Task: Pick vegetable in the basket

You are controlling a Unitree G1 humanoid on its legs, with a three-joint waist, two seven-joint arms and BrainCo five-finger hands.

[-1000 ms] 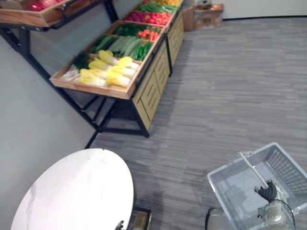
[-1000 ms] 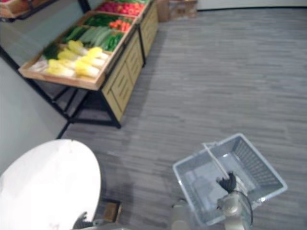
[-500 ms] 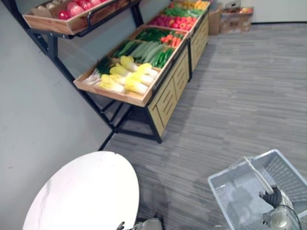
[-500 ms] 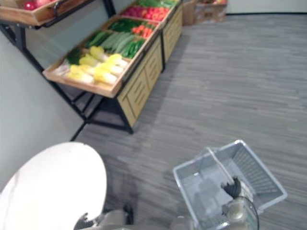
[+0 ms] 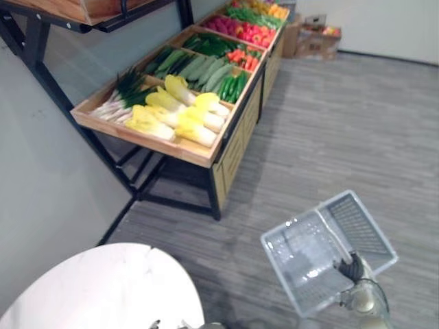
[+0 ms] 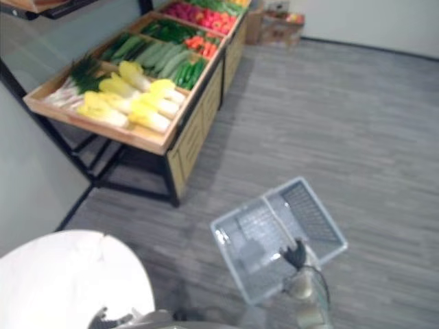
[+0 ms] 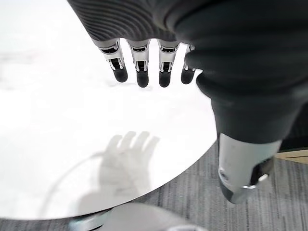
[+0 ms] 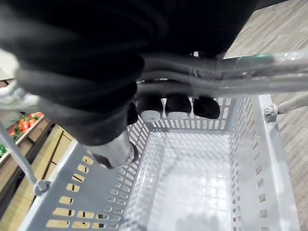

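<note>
Open floor from 12 to 3 o'clock, nothing but boxes standing on it. Vegetable stand runs 10 to 12 along the wall, with an upper shelf overhanging its wall side. White table blocks 7 to 8, left hand flat above it. Basket, gripped by right hand, fills 4 to 5. Boxes at 1.

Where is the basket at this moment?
The basket hangs by its handle from the right hand, low on the right of the eye views over the floor, right of the white table and apart from the vegetable stand.
</note>
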